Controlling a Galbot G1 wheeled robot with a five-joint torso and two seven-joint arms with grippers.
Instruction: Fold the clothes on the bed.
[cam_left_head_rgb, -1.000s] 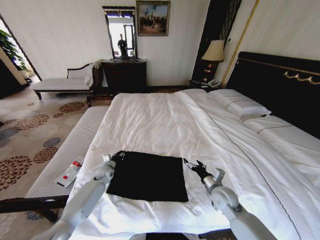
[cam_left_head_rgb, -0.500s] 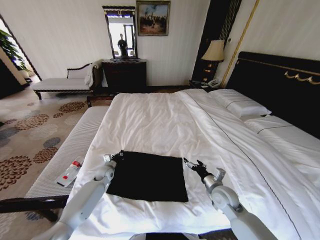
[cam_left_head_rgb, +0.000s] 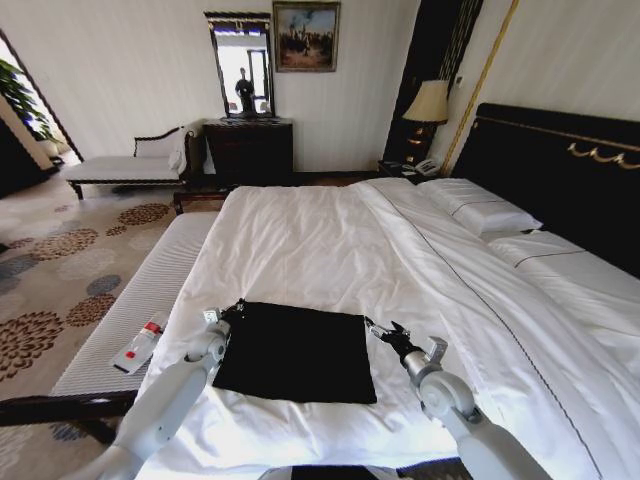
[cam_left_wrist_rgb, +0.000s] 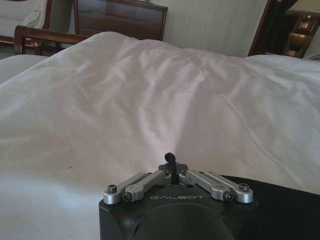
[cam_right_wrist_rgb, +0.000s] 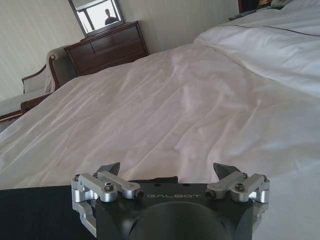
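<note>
- Here we see the bed (cam_left_head_rgb: 330, 240) under its white duvet (cam_left_head_rgb: 300, 250); the pillows (cam_left_head_rgb: 480, 212) lie by the dark headboard (cam_left_head_rgb: 560, 170);
- on the near part of the duvet lies the black T-shirt (cam_left_head_rgb: 297, 352), folded flat into a rectangle;
- our left gripper (cam_left_head_rgb: 230, 311) sits at its far left corner, fingers pressed together;
- our right gripper (cam_left_head_rgb: 383, 329) sits just beside its far right corner, fingers spread.
</note>
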